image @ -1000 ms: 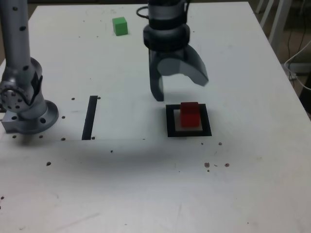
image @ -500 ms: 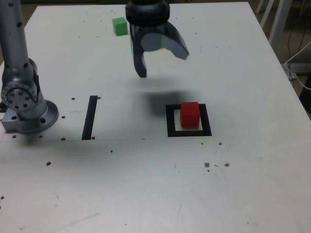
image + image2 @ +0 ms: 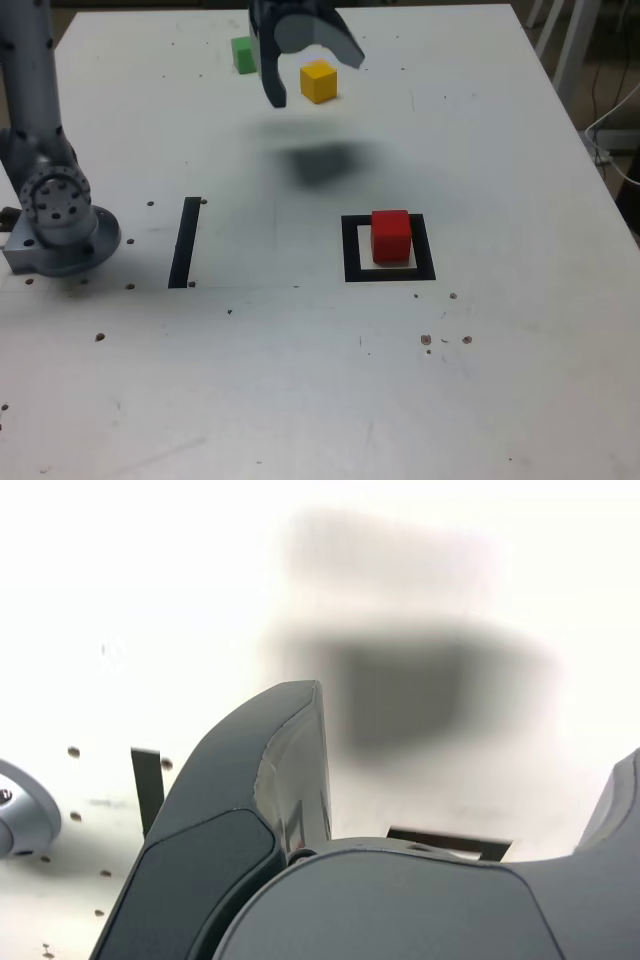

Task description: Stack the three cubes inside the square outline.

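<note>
The red cube point(image 3: 391, 236) rests inside the square outline point(image 3: 351, 250), slightly toward its far side. The yellow cube point(image 3: 320, 84) and the green cube point(image 3: 242, 55) lie on the table's far side. My gripper point(image 3: 313, 80) hangs open and empty above the table in front of them; the yellow cube shows between its fingers, and its left finger covers the green cube's right edge. In the wrist view a dark finger point(image 3: 250, 820) fills the foreground, with a corner of the square outline point(image 3: 445, 838) beyond it. No cube shows there.
A narrow black bar point(image 3: 184, 242) is marked on the table at the exterior view's left of the square, also seen in the wrist view point(image 3: 148, 785). The arm's metal base point(image 3: 60, 215) stands at the left edge. Chair legs and cables lie beyond the table's right edge.
The gripper has risen from beside the red cube and travelled toward the far side and the exterior view's left, uncovering the yellow cube. The red cube stayed in the square.
</note>
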